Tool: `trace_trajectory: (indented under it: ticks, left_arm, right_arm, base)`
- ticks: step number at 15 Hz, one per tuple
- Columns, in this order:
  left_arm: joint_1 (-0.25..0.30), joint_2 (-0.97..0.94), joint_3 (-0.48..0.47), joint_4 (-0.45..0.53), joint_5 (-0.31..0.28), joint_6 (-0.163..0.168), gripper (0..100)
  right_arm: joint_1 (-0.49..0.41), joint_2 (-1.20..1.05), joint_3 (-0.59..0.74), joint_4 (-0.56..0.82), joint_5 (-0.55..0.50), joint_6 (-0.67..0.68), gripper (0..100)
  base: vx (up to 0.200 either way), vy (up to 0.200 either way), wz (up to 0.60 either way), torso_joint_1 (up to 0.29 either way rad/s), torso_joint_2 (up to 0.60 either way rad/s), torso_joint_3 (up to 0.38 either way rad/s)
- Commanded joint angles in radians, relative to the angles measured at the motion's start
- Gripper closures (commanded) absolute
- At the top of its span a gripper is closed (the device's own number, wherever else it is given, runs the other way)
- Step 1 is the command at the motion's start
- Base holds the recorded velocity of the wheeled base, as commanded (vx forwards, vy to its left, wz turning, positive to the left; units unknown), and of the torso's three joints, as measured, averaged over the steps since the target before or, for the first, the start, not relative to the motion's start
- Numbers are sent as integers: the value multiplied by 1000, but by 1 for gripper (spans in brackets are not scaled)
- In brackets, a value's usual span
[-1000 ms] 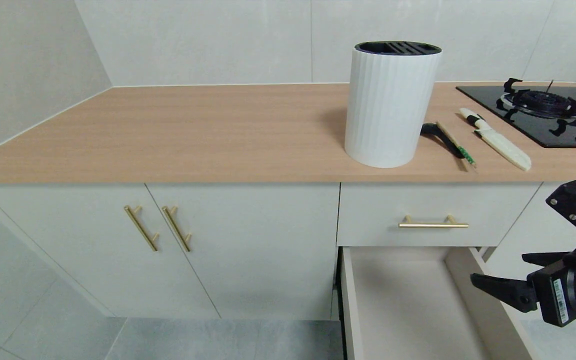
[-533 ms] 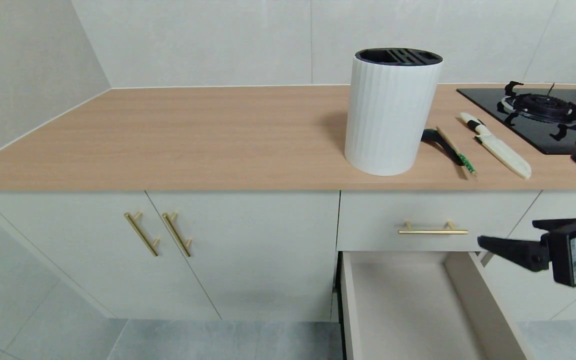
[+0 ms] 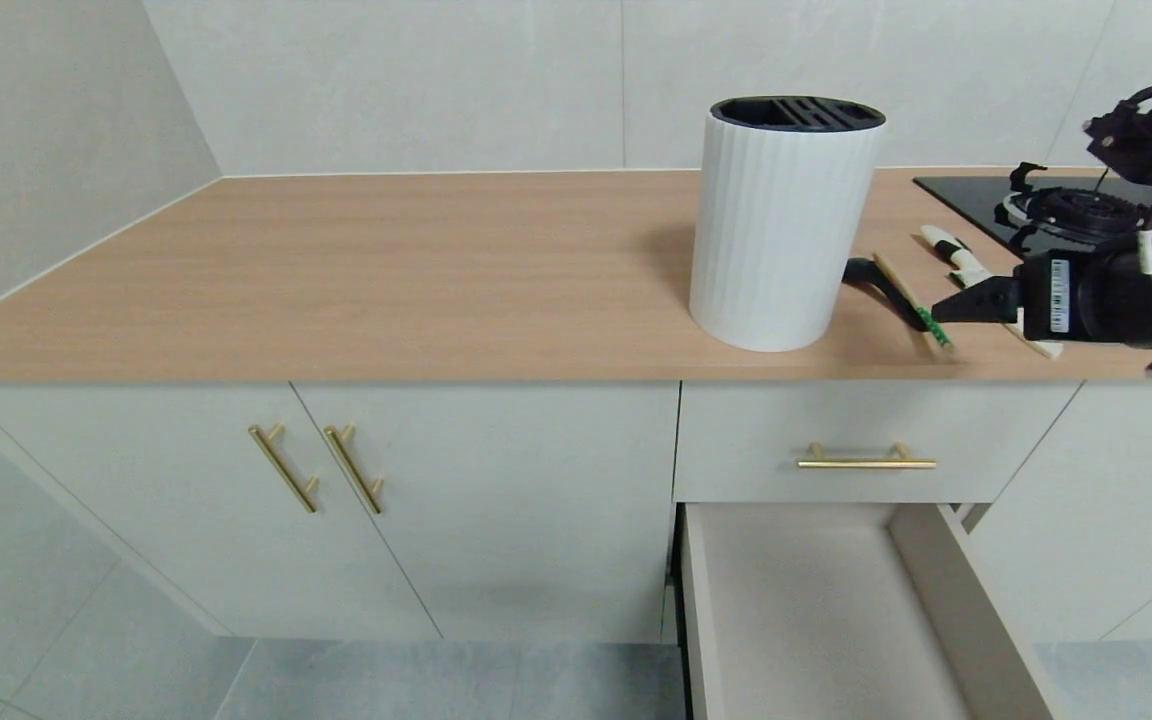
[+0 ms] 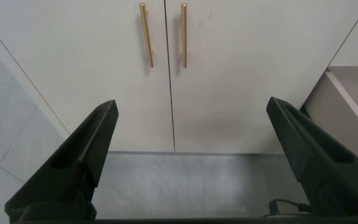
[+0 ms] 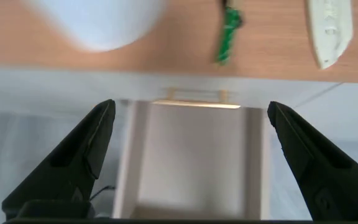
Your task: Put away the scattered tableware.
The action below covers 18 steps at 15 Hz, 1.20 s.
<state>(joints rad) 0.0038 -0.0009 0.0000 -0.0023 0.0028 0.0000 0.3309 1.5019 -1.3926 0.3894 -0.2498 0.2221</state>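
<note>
**Head view.** A wooden countertop [image 3: 386,270] runs along a tiled wall. A tall white ribbed holder [image 3: 781,240] with a black slotted top stands upright on it. Just beside the holder lies a black-handled utensil [image 3: 871,275], one end hidden behind the holder. A green-tipped chopstick [image 3: 911,295] lies against that utensil. A white knife [image 3: 948,250] lies flat a little farther along, between the chopstick and the gas hob [image 3: 1066,205]. The right gripper [image 3: 946,310] hovers over the front edge of the countertop, covering the middle of the knife, its tip near the chopstick's green end. It grasps nothing. Below the countertop are two cabinet doors [image 3: 496,500] and a closed drawer front with a gold handle [image 3: 866,458]. Under that drawer stands an open drawer [image 3: 796,590].

**Left wrist view.** The left gripper [image 4: 191,106] is low, before the cabinet doors and above grey floor tiles [image 4: 185,180]. Its fingers [image 4: 95,149] are spread wide apart and nothing lies between them. A corner of the open drawer is at the edge.

**Right wrist view.** The fingers [image 5: 95,146] of the right gripper are spread wide apart and hold nothing. Between and beyond them are the open drawer and the gold handle. On the countertop past these lie the holder, the chopstick and the knife blade, each apart from the others.
</note>
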Motion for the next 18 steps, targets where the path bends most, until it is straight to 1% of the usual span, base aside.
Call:
trace_trajectory:
  ticks: [1,2,5,14,15,18]
  left_arm:
    - [1,1,0,-1,0,0,0]
    - [1,1,0,-1,0,0,0]
    - [1,1,0,-1,0,0,0]
    - [1,1,0,-1,0,0,0]
    - [1,1,0,-1,0,0,0]
    - [1,1,0,-1,0,0,0]
  right_arm:
    - [-70,136,-14,-83,-19,2,0]
    - [-72,158,-8,-121,-20,3,0]
    - [-72,185,-3,-153,-20,10,0]
    - [-72,242,-3,-202,-29,13,0]
    - [-72,242,-3,-205,-29,13,100]
    - [-72,242,-2,-214,-28,13,100]
  base:
    - [0,0,0,0,0,0]
    - [0,0,0,0,0,0]
    - [0,0,0,0,0,0]
    - [0,0,0,0,0,0]
    - [0,0,0,0,0,0]
    - [0,0,0,0,0,0]
